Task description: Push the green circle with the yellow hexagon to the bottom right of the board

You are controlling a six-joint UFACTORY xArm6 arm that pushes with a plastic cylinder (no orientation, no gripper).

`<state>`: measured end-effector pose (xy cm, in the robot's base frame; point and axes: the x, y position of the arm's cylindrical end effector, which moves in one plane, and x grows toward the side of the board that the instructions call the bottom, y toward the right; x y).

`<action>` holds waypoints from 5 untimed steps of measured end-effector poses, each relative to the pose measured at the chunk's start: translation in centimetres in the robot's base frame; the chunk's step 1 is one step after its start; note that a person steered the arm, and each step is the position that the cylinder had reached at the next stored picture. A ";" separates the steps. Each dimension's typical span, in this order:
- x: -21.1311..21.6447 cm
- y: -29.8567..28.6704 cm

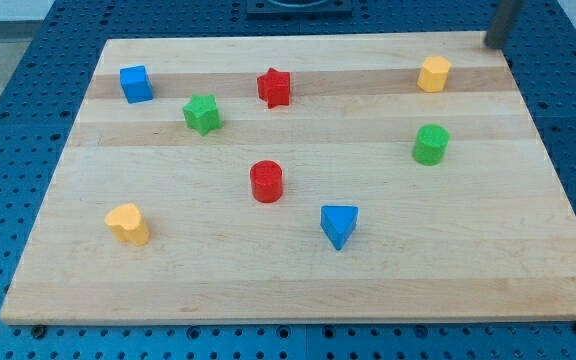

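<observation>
The green circle [430, 144] stands at the right of the wooden board [298, 280], in its upper half. The yellow hexagon [433, 74] stands above it near the board's top right, a short gap between the two. My tip [490, 45] is at the board's top right corner, up and to the right of the yellow hexagon, not touching any block.
A red star [274, 87] and a green star [202, 114] stand at the upper middle, a blue cube [136, 84] at upper left. A red cylinder [266, 182] is central, a blue triangle [339, 225] below it, a yellow block [128, 223] at lower left.
</observation>
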<state>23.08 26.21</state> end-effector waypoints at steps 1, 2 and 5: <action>0.8 -2.9; 0.8 -2.9; 2.9 -6.6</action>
<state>26.01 19.56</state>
